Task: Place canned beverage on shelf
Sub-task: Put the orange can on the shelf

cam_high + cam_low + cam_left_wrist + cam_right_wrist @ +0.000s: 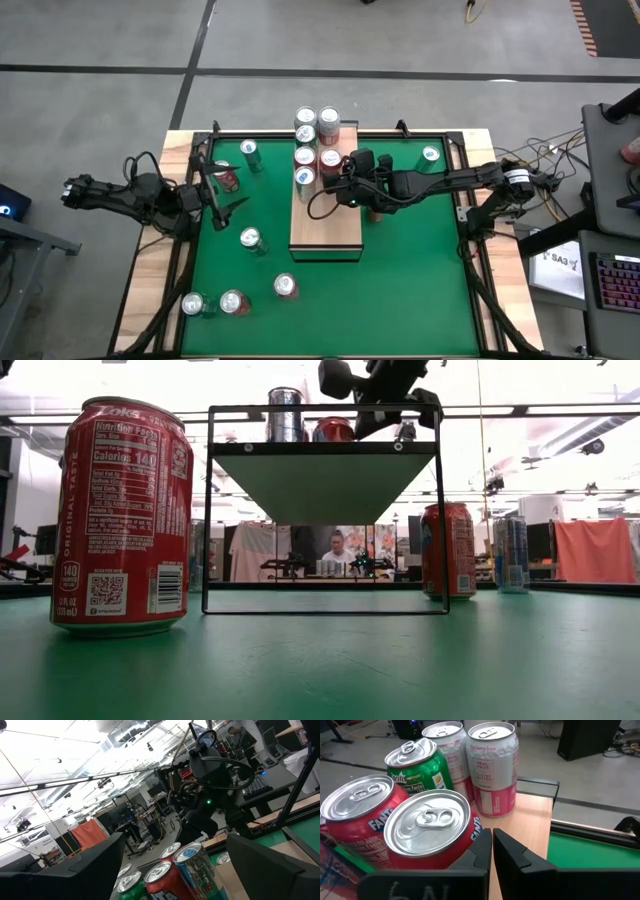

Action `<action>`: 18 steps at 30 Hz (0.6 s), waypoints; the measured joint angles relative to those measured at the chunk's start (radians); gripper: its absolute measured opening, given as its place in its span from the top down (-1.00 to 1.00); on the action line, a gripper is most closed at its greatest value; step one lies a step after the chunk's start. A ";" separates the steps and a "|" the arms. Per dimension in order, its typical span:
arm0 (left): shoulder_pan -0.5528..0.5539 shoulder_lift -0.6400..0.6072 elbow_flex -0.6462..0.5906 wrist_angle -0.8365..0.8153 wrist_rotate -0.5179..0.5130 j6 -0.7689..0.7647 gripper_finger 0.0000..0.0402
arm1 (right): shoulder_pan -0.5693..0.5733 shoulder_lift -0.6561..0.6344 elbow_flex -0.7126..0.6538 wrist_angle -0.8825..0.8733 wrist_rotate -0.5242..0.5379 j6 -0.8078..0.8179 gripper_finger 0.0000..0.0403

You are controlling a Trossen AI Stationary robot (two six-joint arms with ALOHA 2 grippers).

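Note:
The shelf (325, 225) is a pale wooden board on a dark frame in the middle of the green table, and also shows in the low view (325, 470). Several cans stand on their bases at its far end (316, 145). In the right wrist view these are two red Fanta cans (427, 827), a green can (417, 767) and two white-and-pink cans (492, 767). My right gripper (345, 188) is shut above the shelf, its fingertips (491, 851) beside the nearer Fanta can. My left gripper (226, 200) is open and empty at the table's left (175, 847). My right gripper's shut fingers (480, 851) stand level against the lower side wall of the nearer red Fanta can (470, 837), coming from the table's right. I cannot tell whether they touch it. The can stands upright on the shelf board.
Loose cans stand on the green surface: a red one (227, 178) by my left gripper, a green one (250, 152), one at mid left (251, 240), three near the front (232, 302) and one at the far right (430, 155). A large red can (120, 515) stands close to the low camera.

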 joint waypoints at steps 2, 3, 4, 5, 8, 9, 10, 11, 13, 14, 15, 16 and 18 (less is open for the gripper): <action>0.000 0.000 0.000 0.000 0.000 0.000 -0.66 | 0.000 -0.002 0.000 -0.002 -0.001 -0.015 0.96; 0.000 0.000 0.000 0.000 0.000 0.000 -0.66 | 0.000 -0.007 0.000 -0.006 -0.005 -0.017 0.96; 0.000 0.000 0.000 0.000 0.000 0.000 -0.66 | 0.000 -0.012 0.000 -0.008 -0.011 -0.018 0.96; 0.000 0.000 0.000 0.000 0.000 0.000 -0.66 | 0.000 -0.020 0.001 -0.014 -0.020 -0.022 0.96; 0.000 -0.003 0.000 0.000 0.000 0.000 -0.66 | 0.000 -0.039 0.013 -0.042 -0.060 -0.024 0.96; 0.000 -0.006 0.000 -0.001 0.000 0.000 -0.66 | 0.000 -0.044 0.013 -0.053 -0.074 -0.025 0.96; 0.000 -0.007 0.000 -0.001 0.000 0.000 -0.66 | 0.000 -0.049 0.014 -0.056 -0.088 -0.024 0.96; 0.000 -0.008 0.000 0.000 0.000 0.000 -0.66 | 0.000 -0.055 0.014 -0.055 -0.108 -0.025 0.96; 0.000 -0.010 0.000 -0.002 0.000 0.000 -0.66 | 0.000 -0.066 0.014 -0.056 -0.140 -0.025 0.96; 0.000 -0.011 0.000 -0.004 0.000 0.000 -0.66 | 0.000 -0.073 0.014 -0.057 -0.156 -0.024 0.96; 0.000 -0.011 0.000 -0.007 0.000 0.000 -0.66 | 0.000 -0.080 0.014 -0.058 -0.177 -0.024 0.96; 0.000 -0.011 0.000 -0.007 0.000 0.000 -0.66 | 0.000 -0.084 0.014 -0.058 -0.203 -0.025 0.96; 0.000 -0.011 0.000 -0.007 0.000 0.000 -0.66 | 0.000 -0.086 0.015 -0.058 -0.258 -0.025 0.96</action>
